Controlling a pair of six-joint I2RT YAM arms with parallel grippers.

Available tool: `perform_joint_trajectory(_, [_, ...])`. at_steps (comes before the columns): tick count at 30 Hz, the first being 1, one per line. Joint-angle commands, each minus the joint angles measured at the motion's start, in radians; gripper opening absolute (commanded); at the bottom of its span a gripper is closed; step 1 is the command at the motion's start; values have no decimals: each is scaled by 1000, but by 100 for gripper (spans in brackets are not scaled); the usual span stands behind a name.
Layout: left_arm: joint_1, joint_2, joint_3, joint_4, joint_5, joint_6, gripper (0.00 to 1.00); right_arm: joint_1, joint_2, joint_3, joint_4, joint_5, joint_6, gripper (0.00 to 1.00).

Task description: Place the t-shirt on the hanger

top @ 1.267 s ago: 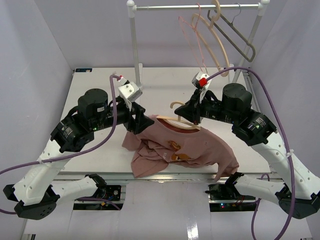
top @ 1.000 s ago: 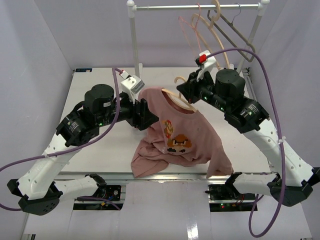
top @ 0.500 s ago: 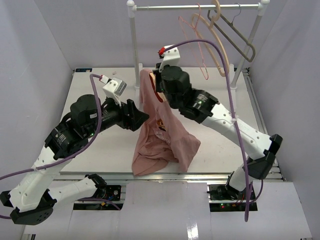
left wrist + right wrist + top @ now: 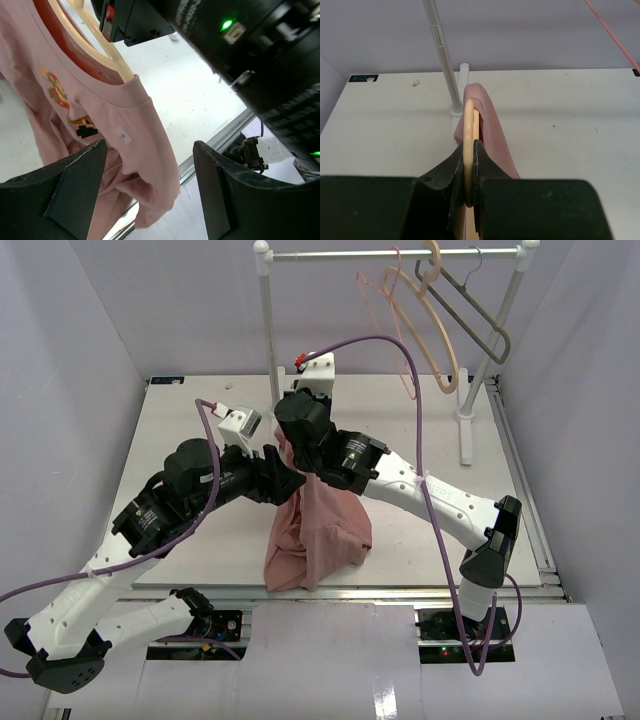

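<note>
The left gripper (image 4: 150,146) reaches in from the left side of the tabletop (image 4: 180,420) with its fingers (image 4: 75,185) spread wide and nothing between them. It points at the t-shirt (image 4: 318,525) from just beside it.

The dusty-pink shirt hangs over the middle of the tabletop. Its collar is pulled over one arm of the beige wooden hanger (image 4: 102,42), while its lower part lies bunched on the surface close to the near edge. The left wrist view shows a small pixel-style print on the front and a size tag just below the collar.

The right gripper sits above the shirt's top, its arm stretching across from the right side. In its own wrist view the jaws are clamped on the hanger's curved bar, the pink cloth draped over the far end of that bar — whether the other shoulder is on the hanger cannot be made out.

Along the far edge towards the right stands a white clothes rail (image 4: 390,253). It carries a thin pink wire hanger (image 4: 385,320), a second beige hanger (image 4: 440,340) and a grey hanger (image 4: 480,315).
</note>
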Motion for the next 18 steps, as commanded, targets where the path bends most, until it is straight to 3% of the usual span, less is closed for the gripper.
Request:
perform_joint_trajectory(1, [-2, -21, -91, 93, -12, -49, 80, 3, -24, 41, 95, 45, 93, 8])
perform_joint_trajectory(9, [-5, -10, -194, 199, -62, -74, 79, 3, -18, 22, 95, 53, 143, 8])
perform_joint_trajectory(18, [-40, 53, -211, 206, -193, -36, 73, 0, 9, 5, 95, 77, 224, 8])
